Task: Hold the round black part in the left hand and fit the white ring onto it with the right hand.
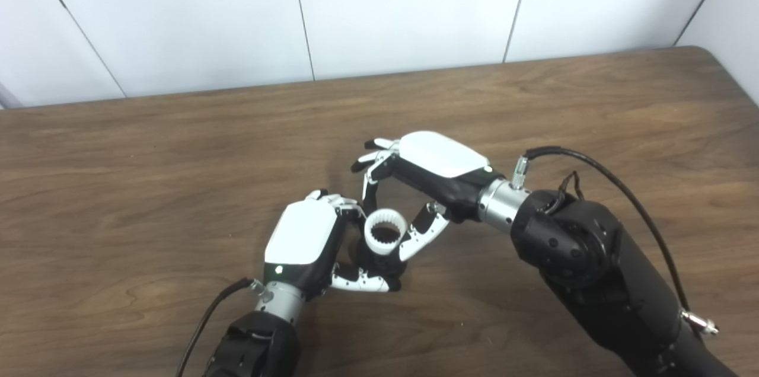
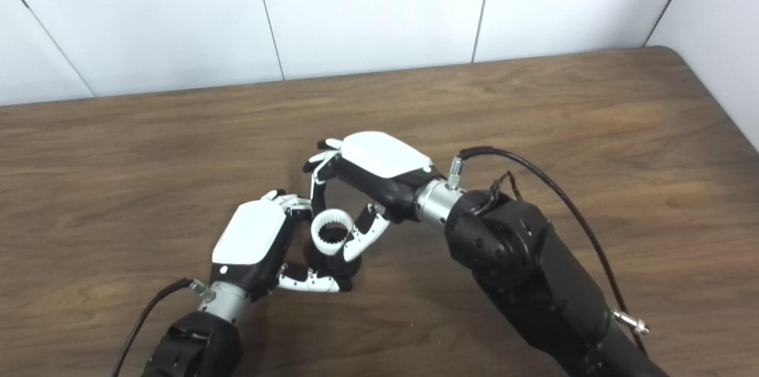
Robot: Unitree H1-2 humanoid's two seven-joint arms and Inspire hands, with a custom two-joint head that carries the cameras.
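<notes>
Reaching in from the bottom edge on the left, the left hand [image 1: 302, 240] sits low over the brown table [image 1: 118, 187], its white back turned up and its fingers curled around the round black part [image 2: 332, 264], which it grips from the side with the thumb tucked under along the near edge. That black part is mostly buried between fingers; the right eye view shows a little more of its dark body below the ring, while the left eye view shows chiefly shadow there. Just above it sits the white ring [image 1: 385, 232], toothed on its inner wall and opening upward, resting on top of the black part; whether it is fully seated cannot be told. The right hand [image 1: 424, 172] arches over from the right, its thumb and one finger pinching the ring's outer wall from opposite sides, the remaining fingers spread loosely past it. Farther right, a black cable [image 1: 622, 187] loops off the right wrist. Beyond the hands the table runs bare-grained to a white panelled wall [image 2: 367, 9].
</notes>
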